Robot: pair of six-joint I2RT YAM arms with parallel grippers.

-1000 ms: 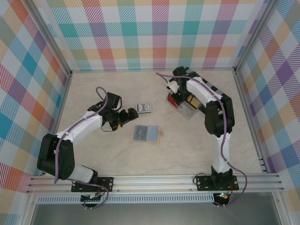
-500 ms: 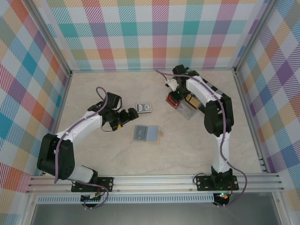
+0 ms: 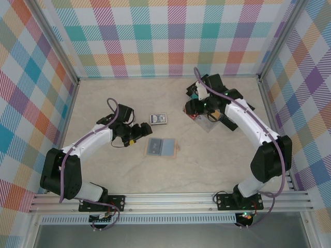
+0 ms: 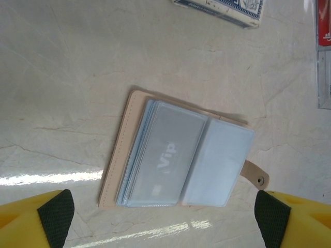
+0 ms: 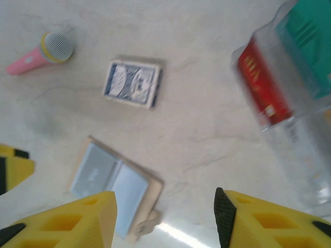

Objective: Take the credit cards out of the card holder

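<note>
1. Card holder (image 3: pixel 161 147): lies open and flat, sleeves up, so we can reach its pockets. A pale credit card (image 4: pixel 168 155) marked "Vip" sits inside.
2. Left gripper (image 3: pixel 140 132): just left of the holder, fingers apart and empty; we judge it poised to draw.
3. Playing-card pack (image 3: pixel 159 119): just beyond the holder, untouched.
4. Right gripper (image 3: pixel 194 109): beyond-right of the holder, fingers apart and empty, beside the clear rack (image 5: pixel 305 150) where a red credit card (image 5: pixel 261 88) stands.

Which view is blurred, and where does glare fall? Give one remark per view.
Right wrist: blurred, worst on the rack. Left wrist: sharp, with glare streaks on the table beside the card holder. Top: sharp, evenly lit.
</note>
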